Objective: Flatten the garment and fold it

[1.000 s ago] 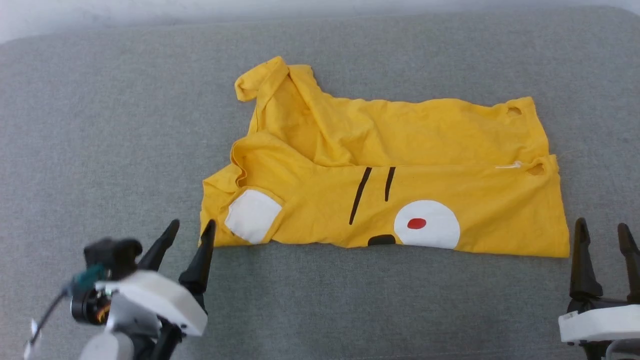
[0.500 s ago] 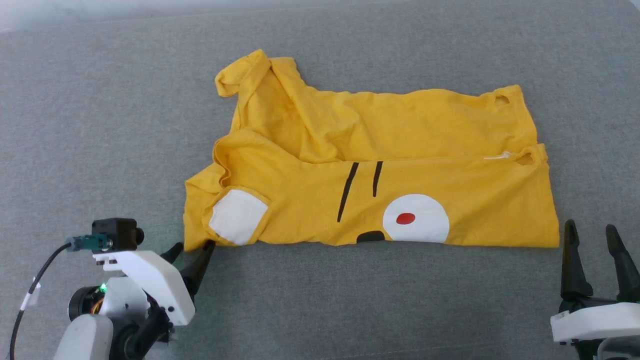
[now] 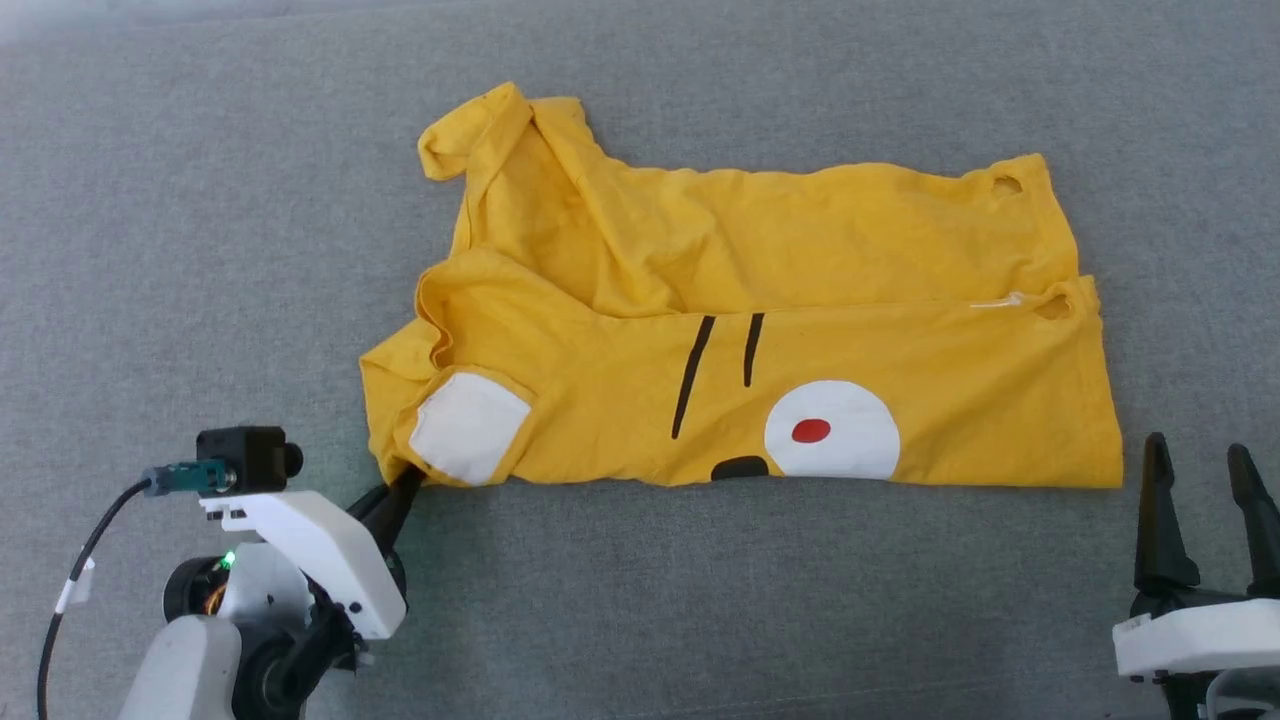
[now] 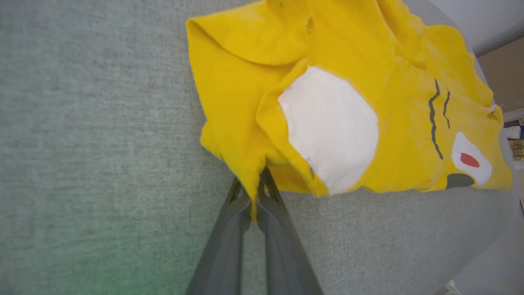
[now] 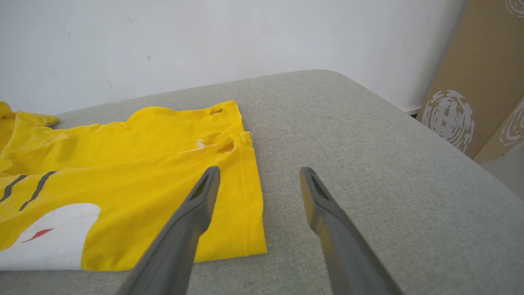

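left gripper, spread beside the shirt a second ago, now pinches its corner; right gripper gapes; one shirt, two grippers.

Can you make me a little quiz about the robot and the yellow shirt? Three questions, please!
1. True or false: the right pincer is squeezing the yellow T-shirt.
2. What colour is the dot inside the white oval? A blue, B red, C green.
3. Fill the gap: the left pincer is shut on the shirt's corner, right beside the big white ____.

Key
1. False: it is open and holds nothing.
2. B.
3. patch.
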Motion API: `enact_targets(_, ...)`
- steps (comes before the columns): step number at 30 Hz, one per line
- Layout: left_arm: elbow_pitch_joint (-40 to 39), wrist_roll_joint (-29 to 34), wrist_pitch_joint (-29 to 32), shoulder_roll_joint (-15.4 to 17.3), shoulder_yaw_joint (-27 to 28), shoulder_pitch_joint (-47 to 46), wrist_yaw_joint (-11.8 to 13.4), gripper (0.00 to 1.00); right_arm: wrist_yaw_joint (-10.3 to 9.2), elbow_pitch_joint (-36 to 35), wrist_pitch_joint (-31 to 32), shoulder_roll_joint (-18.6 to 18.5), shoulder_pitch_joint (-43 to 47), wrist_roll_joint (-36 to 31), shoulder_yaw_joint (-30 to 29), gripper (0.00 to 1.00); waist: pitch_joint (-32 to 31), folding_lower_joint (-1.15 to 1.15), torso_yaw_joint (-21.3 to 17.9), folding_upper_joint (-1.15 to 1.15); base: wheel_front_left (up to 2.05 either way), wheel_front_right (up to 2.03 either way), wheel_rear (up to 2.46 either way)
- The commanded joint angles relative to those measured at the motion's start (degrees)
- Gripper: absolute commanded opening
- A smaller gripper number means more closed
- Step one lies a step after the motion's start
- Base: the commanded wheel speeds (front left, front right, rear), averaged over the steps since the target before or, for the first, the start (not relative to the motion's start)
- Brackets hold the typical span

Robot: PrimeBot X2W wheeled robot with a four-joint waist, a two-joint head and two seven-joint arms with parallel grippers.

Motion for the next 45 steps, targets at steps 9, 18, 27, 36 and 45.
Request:
enact_targets(9, -5.05, -0.65, -2.58, 1.29, 0.63, 2.35, -0.34, 0.00, -0.11, -1.62, 9.67, 0.16, -2.97, 0.58, 0.20, 1.00, 1.27, 0.00, 0.74, 0.00, 0.00, 0.00, 0.00)
enact_targets(18, -7.12, -0.38, -2.76, 1.63, 0.20, 2.17, -0.24, 0.00, -0.11, -2.09, 28.46, -0.28, -6.20, 2.35, -5.39, 1.00, 2.41, 0.00, 2.12, 0.00, 0.00, 0.00, 0.00)
enact_targets(27, -7.06, -0.29, -2.79, 1.63, -0.49, 1.25, -0.17, 0.00, -0.11, -0.19, 38.51, 0.03, -7.81, 3.18, -6.95, 1.00, 3.41, 0.00, 3.46, 0.00, 0.00, 0.00, 0.00)
enact_targets(36, -6.87, -0.66, -2.80, 1.80, -1.11, 0.04, -0.26, 0.00, -0.11, 1.95, 41.29, 0.14, -10.22, 3.12, -6.66, 0.00, 4.03, 0.00, 3.67, 0.00, 0.00, 0.00, 0.00)
enact_targets(45, -7.38, -3.72, -3.76, 1.83, -0.44, 1.38, -0.67, 0.00, -0.11, 0.18, 40.21, 0.15, -11.33, 3.65, -8.21, 0.00, 2.43, 0.00, 3.01, 0.00, 0.00, 0.00, 0.00)
